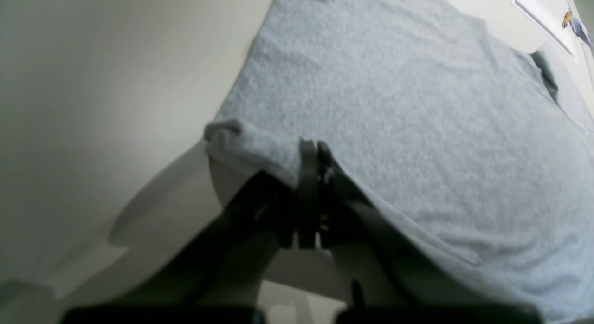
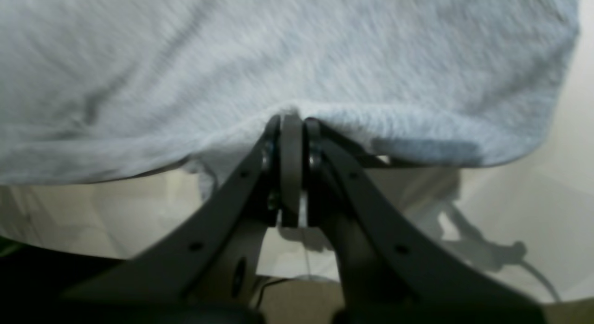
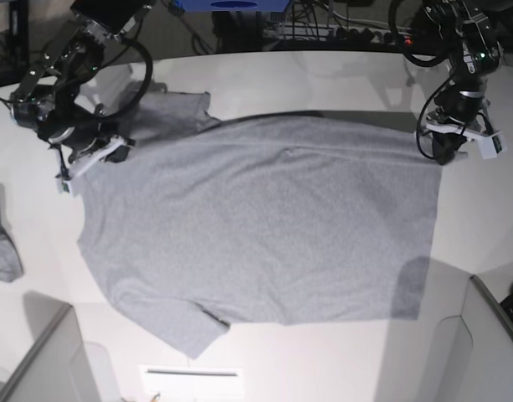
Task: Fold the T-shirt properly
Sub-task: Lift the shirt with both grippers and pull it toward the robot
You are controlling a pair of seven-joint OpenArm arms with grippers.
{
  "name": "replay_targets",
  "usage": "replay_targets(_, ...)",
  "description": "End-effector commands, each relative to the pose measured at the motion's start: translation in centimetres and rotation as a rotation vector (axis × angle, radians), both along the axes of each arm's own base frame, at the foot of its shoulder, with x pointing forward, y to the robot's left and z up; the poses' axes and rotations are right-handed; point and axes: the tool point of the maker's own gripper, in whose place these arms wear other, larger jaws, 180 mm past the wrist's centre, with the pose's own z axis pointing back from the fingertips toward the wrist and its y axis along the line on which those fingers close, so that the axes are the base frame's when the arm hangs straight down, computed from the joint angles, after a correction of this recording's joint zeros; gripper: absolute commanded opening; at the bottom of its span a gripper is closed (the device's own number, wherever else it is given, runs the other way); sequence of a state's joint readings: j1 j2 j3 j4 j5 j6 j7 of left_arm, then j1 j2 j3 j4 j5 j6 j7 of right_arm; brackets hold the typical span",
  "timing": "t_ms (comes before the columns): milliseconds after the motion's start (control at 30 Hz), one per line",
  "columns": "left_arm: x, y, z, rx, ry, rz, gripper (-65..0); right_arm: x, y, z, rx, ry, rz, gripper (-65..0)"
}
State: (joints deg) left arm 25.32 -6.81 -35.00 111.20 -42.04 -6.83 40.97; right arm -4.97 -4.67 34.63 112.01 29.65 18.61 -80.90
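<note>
The heather-grey T-shirt (image 3: 264,226) lies spread on the white table (image 3: 323,79), plain side up, sleeves toward the view's left and hem toward its right. My left gripper (image 3: 440,151) is at the far hem corner. In the left wrist view the left gripper (image 1: 312,147) is shut on the T-shirt (image 1: 394,106) edge, which is raised off the table. My right gripper (image 3: 101,155) is at the far shoulder area. Up close, the right gripper (image 2: 292,122) pinches the T-shirt (image 2: 278,50) edge, also lifted.
A small grey cloth (image 3: 1,243) lies at the table's left edge. Grey panels (image 3: 490,343) stand at both near corners, and a white slip (image 3: 189,373) lies at the near edge. Cables and a power strip (image 3: 340,33) run behind the table.
</note>
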Motion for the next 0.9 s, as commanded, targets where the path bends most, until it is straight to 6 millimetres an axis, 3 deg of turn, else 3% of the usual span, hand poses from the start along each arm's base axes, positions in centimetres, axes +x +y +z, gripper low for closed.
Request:
replay_targets(0, 0.8, 0.2, 1.3, 0.017, -0.048, -0.007, -65.0, 1.1, -0.3, 1.1, -0.005, -0.048, -0.008, -65.0)
replay_targets(300, 2.2, 0.5, 2.2, 0.032, -0.082, -0.009, -65.0, 2.7, 1.0, 0.2, 0.044, -0.026, 0.024, -65.0)
replay_targets(400, 3.1, -0.2, 1.7, 0.075, -0.021, -0.062, -65.0, 3.4, 1.1, 0.4, 0.051, -0.043, 0.023, -65.0)
replay_targets(600, 4.5, 0.4, 2.0, 0.153, 0.024, -0.067, -65.0, 4.7, 1.5, 0.1, 0.082, -0.039, 0.027, -65.0)
replay_targets(867, 5.4, 0.9, 1.1, 0.128, 0.032, -0.051, -65.0, 7.1, 2.0, 0.4, 0.126, -0.049, 0.034, -65.0)
